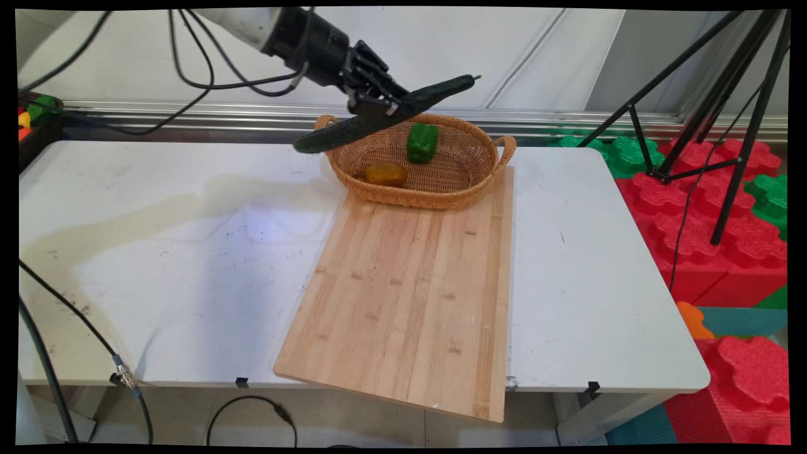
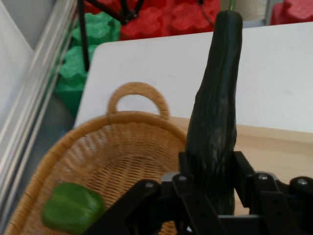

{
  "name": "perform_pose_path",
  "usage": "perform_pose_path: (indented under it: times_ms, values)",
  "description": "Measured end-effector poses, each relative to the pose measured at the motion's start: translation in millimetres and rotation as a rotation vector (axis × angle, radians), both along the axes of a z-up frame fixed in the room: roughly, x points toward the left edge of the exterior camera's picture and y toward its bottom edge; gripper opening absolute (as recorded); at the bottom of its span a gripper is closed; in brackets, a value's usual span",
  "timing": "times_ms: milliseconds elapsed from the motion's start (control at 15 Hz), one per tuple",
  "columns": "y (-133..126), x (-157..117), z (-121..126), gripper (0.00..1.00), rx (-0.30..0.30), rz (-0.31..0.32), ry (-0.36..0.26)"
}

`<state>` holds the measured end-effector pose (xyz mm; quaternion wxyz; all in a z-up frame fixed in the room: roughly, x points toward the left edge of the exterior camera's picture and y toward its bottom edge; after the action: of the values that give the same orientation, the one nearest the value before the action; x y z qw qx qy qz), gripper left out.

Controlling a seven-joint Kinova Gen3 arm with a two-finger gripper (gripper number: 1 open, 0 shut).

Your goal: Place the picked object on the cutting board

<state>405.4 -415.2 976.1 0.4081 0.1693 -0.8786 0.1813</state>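
My gripper (image 1: 377,104) is shut on a long dark green cucumber (image 1: 384,113), holding it in the air over the left rim of a woven basket (image 1: 479,173). The cucumber tilts, its stem end up to the right and its blunt end down to the left. In the hand view the cucumber (image 2: 215,117) runs up from between the fingers (image 2: 243,169) above the basket (image 2: 117,147). Inside the basket lie a green bell pepper (image 1: 422,142), also seen as the pepper (image 2: 72,206) in the hand view, and a yellow-orange vegetable (image 1: 386,174).
The basket stands on the far end of a wooden cutting board (image 1: 410,290) on the white table (image 1: 157,252). A black tripod (image 1: 725,126) and red and green foam blocks (image 1: 706,208) stand to the right. Black cables (image 1: 208,63) hang from the arm.
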Motion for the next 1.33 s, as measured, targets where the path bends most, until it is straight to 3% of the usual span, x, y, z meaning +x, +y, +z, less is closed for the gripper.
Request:
perform_pose_path:
  times_ms: [333,600,933,1333]
  values:
    - [49,-2,8,0.0,0.076,-0.031,0.008]
    - [73,-9,2,0.0,0.115,-0.052,-0.001]
    - [101,-32,-24,0.0,0.158,-0.098,-0.03]
    - [102,-71,-66,0.0,0.182,-0.123,-0.077]
